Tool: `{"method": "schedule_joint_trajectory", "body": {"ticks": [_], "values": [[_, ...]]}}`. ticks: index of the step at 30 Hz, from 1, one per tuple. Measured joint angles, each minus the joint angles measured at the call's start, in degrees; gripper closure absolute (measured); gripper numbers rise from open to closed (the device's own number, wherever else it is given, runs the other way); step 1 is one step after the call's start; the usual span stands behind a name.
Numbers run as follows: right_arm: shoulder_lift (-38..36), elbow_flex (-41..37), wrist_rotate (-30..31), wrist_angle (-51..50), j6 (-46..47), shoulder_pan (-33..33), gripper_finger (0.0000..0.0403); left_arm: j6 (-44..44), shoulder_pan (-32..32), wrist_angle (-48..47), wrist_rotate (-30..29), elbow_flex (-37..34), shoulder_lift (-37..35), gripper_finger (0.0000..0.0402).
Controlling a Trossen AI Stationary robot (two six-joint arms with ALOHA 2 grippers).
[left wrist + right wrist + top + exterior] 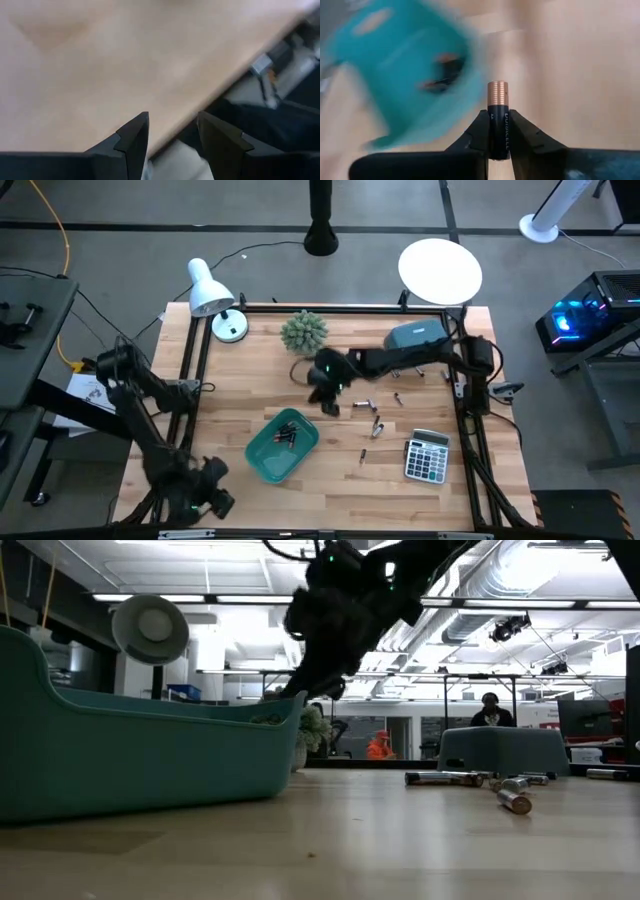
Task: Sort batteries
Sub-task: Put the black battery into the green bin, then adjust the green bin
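Robotics lab: exposed ceiling ducts (520, 585), framed workbench (330, 480), lit computer (585, 315).

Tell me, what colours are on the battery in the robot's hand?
Black body with a copper top, on the battery; clearest in the right wrist view.

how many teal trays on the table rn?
1. One teal tray sits front-centre with batteries in it. A blue-grey box sits at the back right, partly under the right arm. The right gripper holds a battery between them.

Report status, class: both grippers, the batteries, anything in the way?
Right gripper shut on battery, near teal tray. Left gripper open, moving near table edge. Path clear.
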Motion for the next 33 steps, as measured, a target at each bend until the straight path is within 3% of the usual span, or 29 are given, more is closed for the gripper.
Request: {"method": "schedule_joint_trajectory", "body": {"ticks": [3, 7, 14, 18, 21, 27, 30, 33], "values": [[0.2, -0.1, -4.4, 0.5, -0.1, 3.7, 0.0375, 4.3, 4.2, 0.3, -0.1, 0.0, 3.3, 0.0249], [0.4, 0.0, -4.0, 2.4, -0.5, 7.8, 0.0375, 14.2, 11.7, 1.2, 0.2, 0.0, 5.8, 0.0259], [0.7, 0.0, -0.9, 3.9, 0.4, 9.4, 0.0375, 41.0, 23.0, 3.2, 3.0, 0.0, 7.0, 0.0270], [0.8, 0.0, 4.8, 4.2, 1.0, 9.3, 0.0371, 52.6, 27.6, 3.0, 5.8, 0.0, 6.5, 0.0270], [0.8, 0.1, 9.1, 4.1, 6.1, 9.1, 0.0321, 55.7, 30.4, 1.5, 8.8, 0.1, 6.2, 0.0270], [-1.7, 0.1, 6.0, -1.7, 6.7, 8.2, 0.0192, 60.6, 32.6, -4.3, 11.8, 0.0, 0.8, 0.0271], [-6.2, 0.1, 5.5, -8.1, 5.4, 7.8, 0.0169, 61.6, 33.3, -11.2, 9.3, 0.0, -4.6, 0.0271], [-11.8, 0.1, 11.1, -16.3, 1.5, 7.4, 0.0170, 60.9, 34.1, -18.7, 3.1, 0.0, -10.2, 0.0271]]}}
